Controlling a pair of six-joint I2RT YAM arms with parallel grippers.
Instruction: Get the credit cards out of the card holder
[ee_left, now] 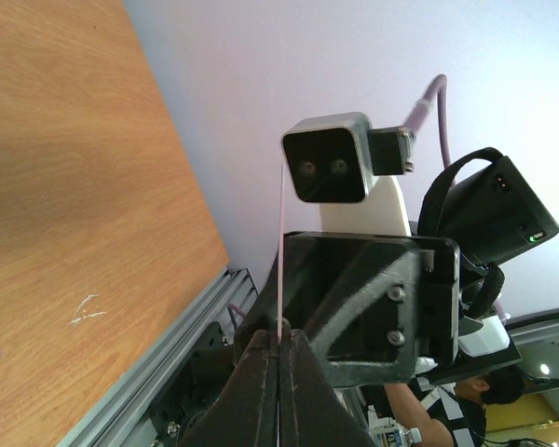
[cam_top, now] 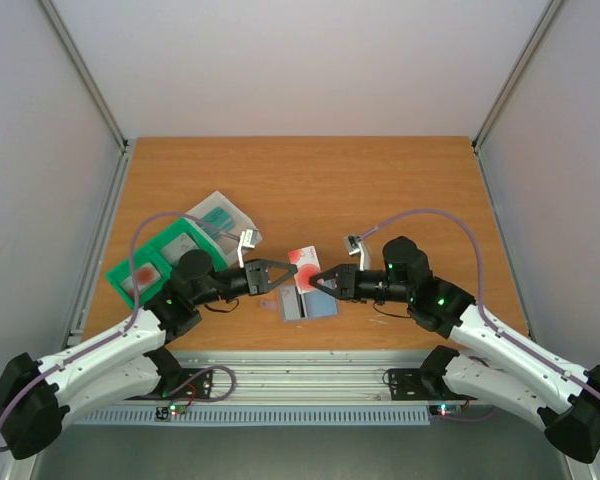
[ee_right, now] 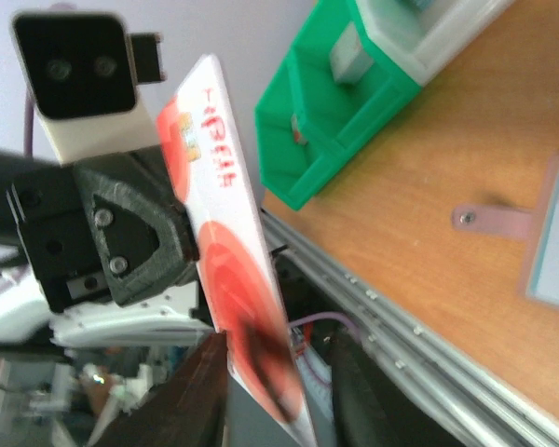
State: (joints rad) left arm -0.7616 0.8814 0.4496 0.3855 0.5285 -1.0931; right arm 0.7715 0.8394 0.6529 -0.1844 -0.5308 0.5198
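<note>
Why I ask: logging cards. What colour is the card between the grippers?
White card with red circles and lettering; best in the right wrist view.

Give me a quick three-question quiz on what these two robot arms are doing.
1. True or false: the red-and-white card lies flat on the table.
2. What is the left gripper shut on? A that card; B the card holder; C nothing.
3. What colour is the compartment tray?
Key: 1 false, it is held up in the air; 2 A; 3 green.
</note>
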